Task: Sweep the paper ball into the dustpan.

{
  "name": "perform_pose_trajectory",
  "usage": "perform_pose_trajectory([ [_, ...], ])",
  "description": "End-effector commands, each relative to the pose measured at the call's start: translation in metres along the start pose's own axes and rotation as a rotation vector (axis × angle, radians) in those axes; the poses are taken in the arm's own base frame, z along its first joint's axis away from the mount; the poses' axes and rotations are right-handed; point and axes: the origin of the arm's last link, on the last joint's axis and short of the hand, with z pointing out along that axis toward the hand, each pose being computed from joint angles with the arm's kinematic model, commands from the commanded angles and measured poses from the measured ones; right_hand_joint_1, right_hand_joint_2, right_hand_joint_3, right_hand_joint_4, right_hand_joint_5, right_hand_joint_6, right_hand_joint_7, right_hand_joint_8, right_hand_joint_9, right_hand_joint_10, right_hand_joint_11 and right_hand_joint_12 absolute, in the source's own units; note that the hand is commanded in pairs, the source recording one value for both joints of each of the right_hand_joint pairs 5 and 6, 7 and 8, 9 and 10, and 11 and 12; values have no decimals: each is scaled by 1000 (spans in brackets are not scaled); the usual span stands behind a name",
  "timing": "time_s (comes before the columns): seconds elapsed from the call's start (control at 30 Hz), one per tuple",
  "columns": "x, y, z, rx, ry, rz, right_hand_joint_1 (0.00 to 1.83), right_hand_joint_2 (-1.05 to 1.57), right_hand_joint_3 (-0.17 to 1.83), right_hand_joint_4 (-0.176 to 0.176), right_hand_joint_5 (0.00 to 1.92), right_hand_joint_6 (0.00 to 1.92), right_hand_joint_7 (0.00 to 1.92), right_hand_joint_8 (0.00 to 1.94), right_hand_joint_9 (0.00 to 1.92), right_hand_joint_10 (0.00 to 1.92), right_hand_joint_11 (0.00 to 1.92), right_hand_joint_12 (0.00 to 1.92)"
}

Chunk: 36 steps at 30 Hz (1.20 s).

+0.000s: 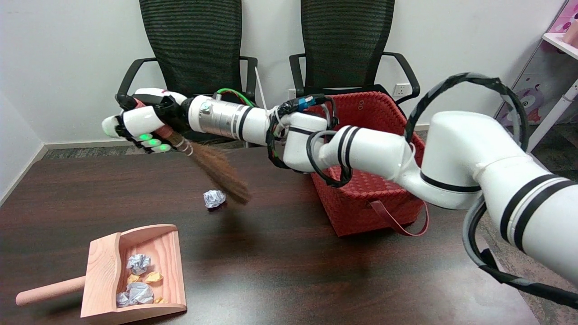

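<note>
A crumpled white paper ball (214,198) lies on the dark table, in the middle. My right hand (142,121) grips the handle of a small brown brush (219,173) and holds it in the air at the table's far left. The bristles slant down to the right and end just right of the ball, slightly above it. A pale wooden dustpan (104,275) sits at the near left, its mouth facing right, with several paper scraps (137,279) inside.
A red woven basket (375,194) stands on the table at the right, under my forearm. Two black office chairs (194,76) stand behind the table against the wall. A pink shelf (557,67) is at the far right.
</note>
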Motion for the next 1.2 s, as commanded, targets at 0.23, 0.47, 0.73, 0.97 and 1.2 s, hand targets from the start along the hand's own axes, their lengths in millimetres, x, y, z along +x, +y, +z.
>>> perform_pose_trajectory([
  [0.23,-23,58,17,-157,-16,-407,874,1055,1833,-21,1920,1920,1920,1920,1920,1920,1920,1920],
  [0.47,-50,77,16,-173,-18,-300,851,960,1833,-19,1920,1920,1920,1920,1920,1920,1920,1920],
  [0.73,-71,80,20,-161,-43,-212,837,956,1833,-17,1920,1920,1920,1920,1920,1920,1920,1920],
  [0.97,-86,81,22,-157,-57,-160,824,976,1833,-17,1920,1920,1920,1920,1920,1920,1920,1920],
  [1.2,-96,83,23,-134,-18,-54,803,995,1833,-15,1920,1920,1920,1920,1920,1920,1920,1920],
])
